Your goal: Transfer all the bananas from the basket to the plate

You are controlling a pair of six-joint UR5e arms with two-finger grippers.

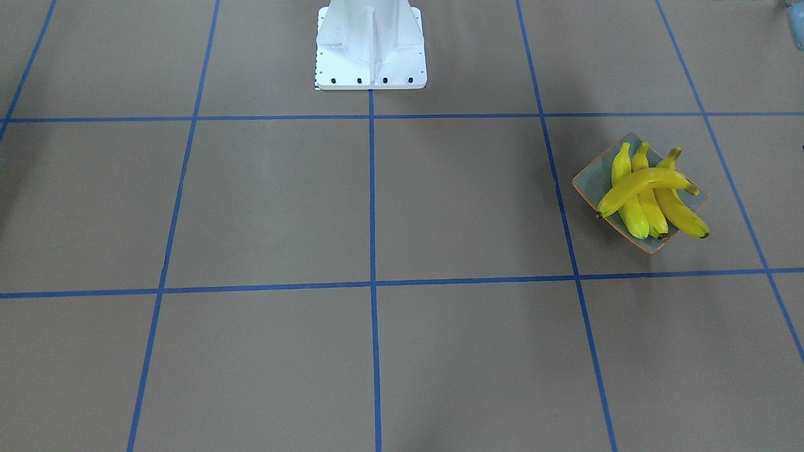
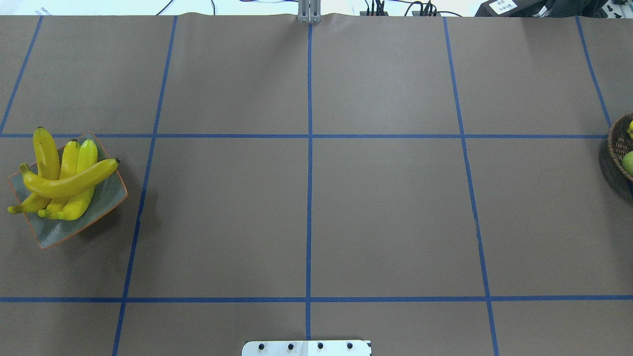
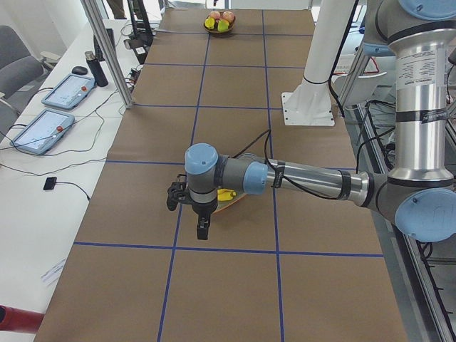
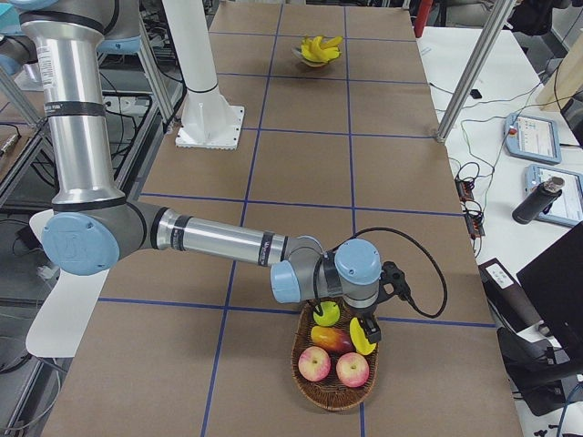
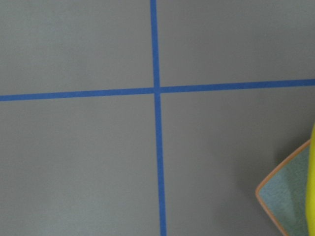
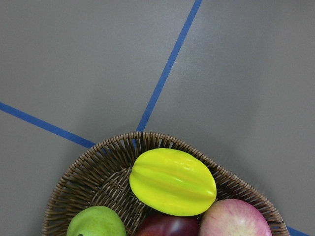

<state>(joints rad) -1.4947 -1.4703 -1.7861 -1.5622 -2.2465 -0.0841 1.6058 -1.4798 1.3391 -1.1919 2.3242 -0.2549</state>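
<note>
Apparently done: bananas on plate, frame left.
Basket: frame right.
My left gripper, right gripper: spread or pinching, cannot tell.
Next: withdraw.

Plate end: four bananas heap on the plate, one lying across three; the left arm stretches above them.
Basket end: fruit fills the basket; the right arm reaches over its rim.
Between: bare brown desk with flat blue tape lines; plate and basket well apart.
Robot's edge: white pedestal stands midway.
</note>
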